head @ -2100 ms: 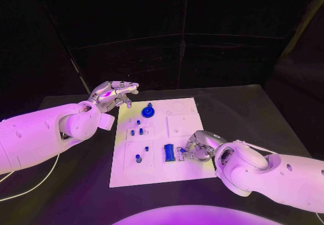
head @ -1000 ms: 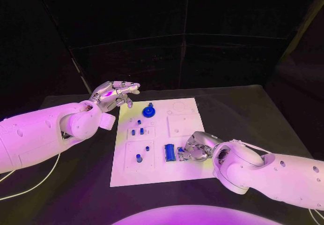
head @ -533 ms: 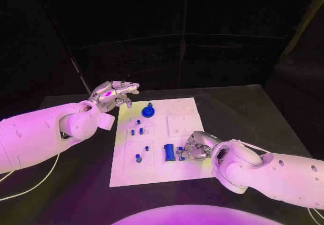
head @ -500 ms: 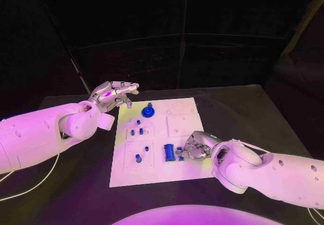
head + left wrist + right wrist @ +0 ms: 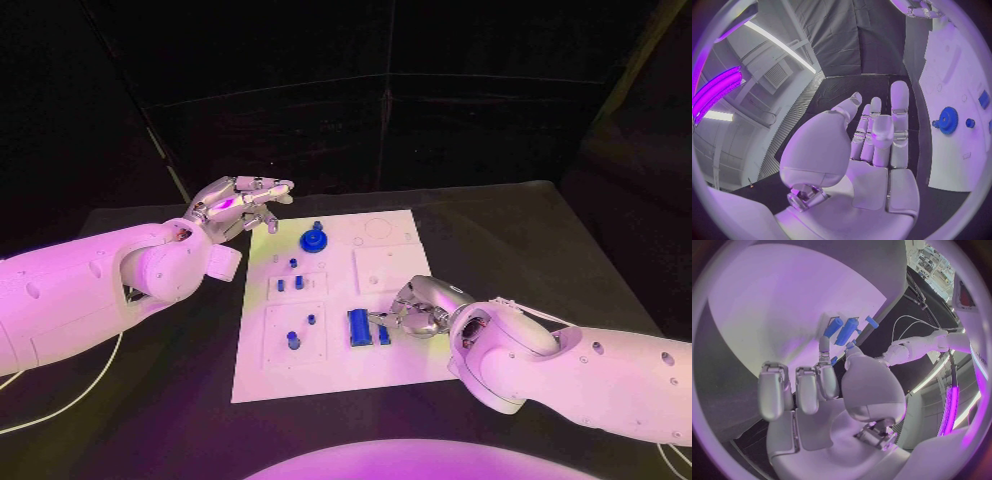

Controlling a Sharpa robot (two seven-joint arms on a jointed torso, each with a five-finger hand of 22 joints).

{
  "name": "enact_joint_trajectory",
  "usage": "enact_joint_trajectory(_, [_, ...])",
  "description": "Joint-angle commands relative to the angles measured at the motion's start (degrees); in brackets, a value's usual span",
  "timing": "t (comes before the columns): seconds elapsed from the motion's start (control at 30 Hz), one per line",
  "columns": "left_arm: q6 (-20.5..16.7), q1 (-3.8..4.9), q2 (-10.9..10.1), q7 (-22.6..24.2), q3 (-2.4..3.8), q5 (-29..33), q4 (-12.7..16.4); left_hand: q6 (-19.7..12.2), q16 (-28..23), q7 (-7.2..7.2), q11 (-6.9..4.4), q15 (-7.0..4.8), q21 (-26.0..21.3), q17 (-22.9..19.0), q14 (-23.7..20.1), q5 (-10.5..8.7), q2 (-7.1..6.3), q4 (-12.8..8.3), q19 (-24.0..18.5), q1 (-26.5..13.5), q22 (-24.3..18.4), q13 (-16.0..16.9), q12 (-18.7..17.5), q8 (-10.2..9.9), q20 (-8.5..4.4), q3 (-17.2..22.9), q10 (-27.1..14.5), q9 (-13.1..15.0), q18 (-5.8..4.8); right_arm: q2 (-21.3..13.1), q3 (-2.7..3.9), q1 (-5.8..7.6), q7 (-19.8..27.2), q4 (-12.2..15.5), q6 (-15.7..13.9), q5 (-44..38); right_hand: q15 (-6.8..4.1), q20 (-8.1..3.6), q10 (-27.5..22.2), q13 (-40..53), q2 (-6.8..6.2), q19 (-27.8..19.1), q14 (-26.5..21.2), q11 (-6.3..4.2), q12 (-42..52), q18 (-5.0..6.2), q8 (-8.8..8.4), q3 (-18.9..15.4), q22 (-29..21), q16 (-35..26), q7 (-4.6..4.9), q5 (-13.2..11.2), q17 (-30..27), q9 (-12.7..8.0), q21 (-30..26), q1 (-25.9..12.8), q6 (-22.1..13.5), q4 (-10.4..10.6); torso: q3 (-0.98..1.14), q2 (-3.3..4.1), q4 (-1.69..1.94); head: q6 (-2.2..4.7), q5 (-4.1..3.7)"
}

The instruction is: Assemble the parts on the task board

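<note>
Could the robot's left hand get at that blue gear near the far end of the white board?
Probably yes. The left hand hangs open beside the task board, the blue gear close by, nothing between them.
</note>
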Motion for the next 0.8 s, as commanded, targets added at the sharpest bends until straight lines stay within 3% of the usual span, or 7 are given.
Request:
enact_joint_trajectory(0.03, [0.7, 0.08, 0.0, 0.1, 0.04, -0.1, 0.1, -0.5, 0.2, -0.13, 0.08, 0.15, -0.2, -0.1, -0.4, 0.11, 0.45, 0.2, -0.3, -0.3, 0.0, 0.1, 0.3, 0.3, 0.21, -0.1, -0.3, 0.0, 0.85, -0.5, 0.01, 0.05, 1.3, 0.4, -1.2, -0.5, -0.45, -0.32, 0.3, 4.9, -0.59, 1.1, 4.8, 0.1, 0.1, -0.47, 0.57, -0.4, 6.2, 0.3, -0.15, 0.0, 8.5, 0.4, 0.2, 4.3, -0.6, -1.6, 0.01, -0.06, -0.05, 0.0, 0.12])
enact_joint_trajectory(0.17, [0.7, 0.08, 0.0, 0.1, 0.04, -0.1, 0.0, -0.5, 0.2, -0.13, 0.08, 0.15, -0.2, -0.1, -0.4, 0.11, 0.45, 0.2, -0.3, -0.3, 0.0, 0.1, 0.3, 0.3, 0.21, -0.1, -0.3, 0.0, 0.85, -1.3, 0.01, 0.05, 3.3, 1.2, 0.4, 0.5, -0.46, -0.34, 0.4, 5.0, -0.8, 1.2, 4.8, 0.05, 0.2, -0.5, 0.91, -0.3, 6.3, 0.4, -0.16, -0.3, 8.6, 0.8, 0.3, 8.5, -0.8, -3.7, 0.03, -0.06, -0.07, 0.14, 0.16])
enact_joint_trajectory(0.33, [0.7, 0.07, 0.0, 0.2, 0.04, -0.1, 0.0, -0.5, 0.2, -0.13, 0.08, 0.15, -0.2, -0.1, -0.4, 0.11, 0.45, 0.2, -0.3, -0.3, 0.0, 0.1, 0.3, 0.3, 0.21, -0.1, -0.3, 0.0, 0.85, -2.6, 0.01, 0.04, 5.4, 2.4, 2.5, 1.6, -0.5, -0.37, 0.4, 5.2, -0.6, 1.2, 4.8, -0.01, 0.4, -0.52, 1.19, -0.5, 6.4, 0.5, -0.24, -0.5, 8.7, 1.1, 0.3, 11.2, -0.9, -5.2, -0.01, -0.07, -0.07, 0.18, 0.15])
enact_joint_trajectory(0.5, [0.6, 0.07, 0.0, 0.2, 0.04, -0.1, 0.0, -0.5, 0.2, -0.13, 0.08, 0.15, -0.2, -0.1, -0.4, 0.11, 0.45, 0.2, -0.3, -0.3, 0.0, 0.1, 0.3, 0.3, 0.21, -0.1, -0.3, 0.0, 0.85, -3.5, 0.0, 0.04, 6.0, 2.8, 4.9, 2.0, -0.58, -0.43, 0.4, 5.2, -1.2, 1.3, 4.8, -0.11, 0.4, -0.55, 1.41, -0.9, 6.5, 0.4, -0.35, -0.7, 8.7, 1.3, 0.4, 14.1, -1.0, -7.4, -0.06, 0.0, 0.01, 0.12, 0.16])
enact_joint_trajectory(0.8, [0.6, 0.07, 0.0, 0.3, 0.04, -1.3, 0.0, -0.5, 0.2, -0.14, 0.07, 0.15, -0.2, -0.1, -0.4, 0.12, 0.57, 0.3, -0.3, -0.3, -0.1, 0.1, 0.3, 0.3, 0.22, -0.1, -0.4, 0.0, 0.85, -3.6, -0.01, 0.04, 6.0, 2.6, 4.8, 2.1, -0.58, -0.44, 0.6, 5.5, -0.44, 1.3, 4.8, -0.13, 0.6, -0.56, 1.73, -1.4, 6.6, 0.4, -0.39, -1.3, 8.7, 1.5, 0.4, 14.0, -0.7, -7.3, -0.03, -0.04, 0.02, 0.14, 0.42])
